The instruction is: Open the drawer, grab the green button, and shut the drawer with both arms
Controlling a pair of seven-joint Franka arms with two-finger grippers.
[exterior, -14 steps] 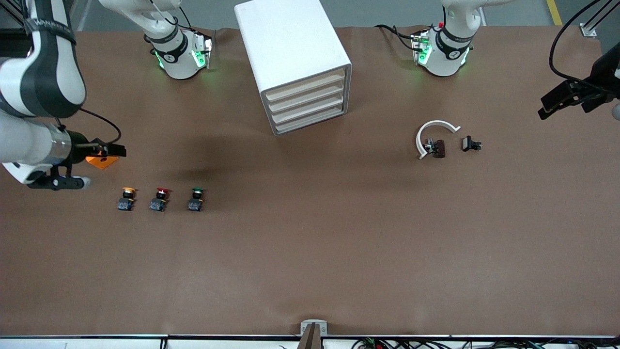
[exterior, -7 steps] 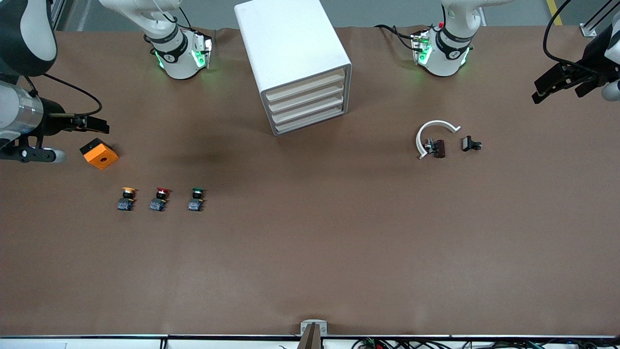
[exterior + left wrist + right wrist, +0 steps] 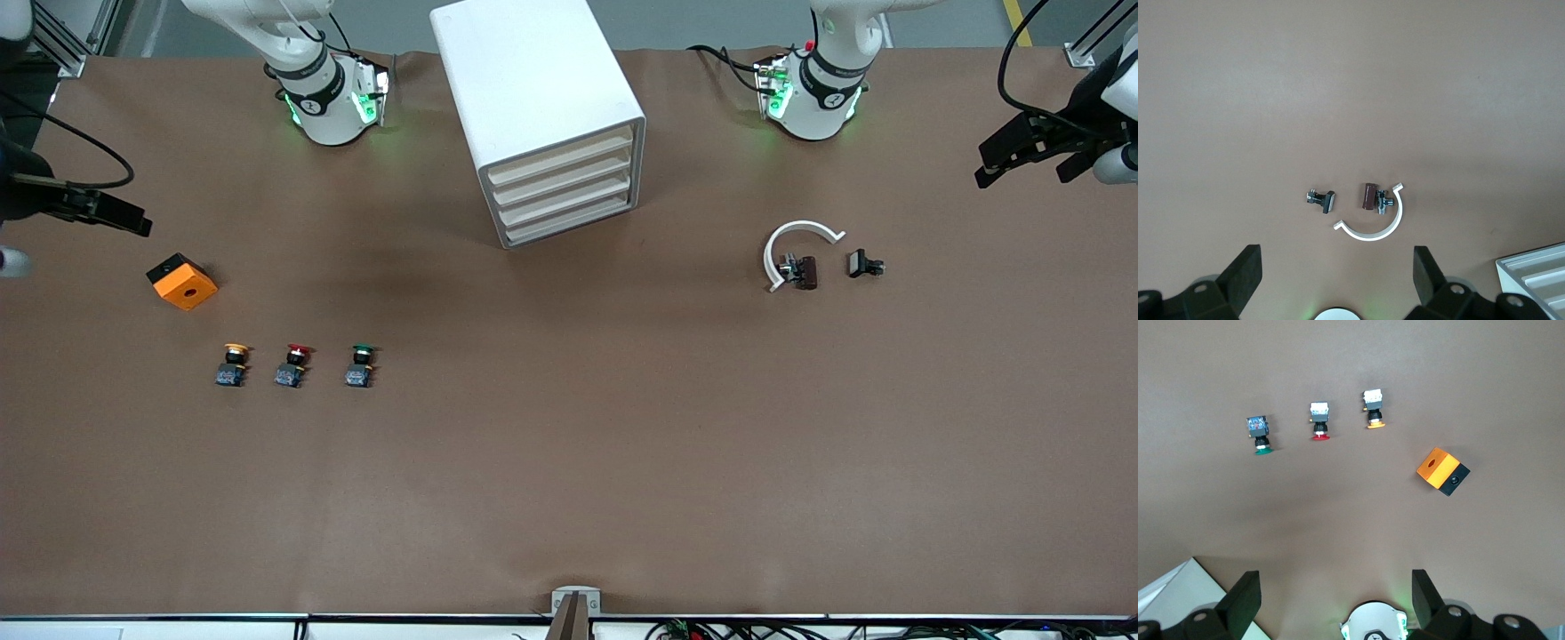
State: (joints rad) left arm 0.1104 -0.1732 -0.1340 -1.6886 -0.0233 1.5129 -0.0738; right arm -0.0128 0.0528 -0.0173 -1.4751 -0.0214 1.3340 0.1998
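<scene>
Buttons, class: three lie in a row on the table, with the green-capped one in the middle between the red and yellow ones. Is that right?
Not quite. The front view shows the red-capped button in the middle; the green-capped button is at the end of the row nearest the drawer cabinet, the yellow-capped button at the other end.

A brown matte table [image 3: 622, 444] carries a white four-drawer cabinet [image 3: 533, 98], an orange block with a hole [image 3: 182, 282], a row of yellow-capped [image 3: 232, 364], red-capped [image 3: 292, 365] and green-capped [image 3: 359, 365] push buttons, a white curved plastic clip [image 3: 794, 246], and two small dark metal fittings [image 3: 864, 264].
</scene>
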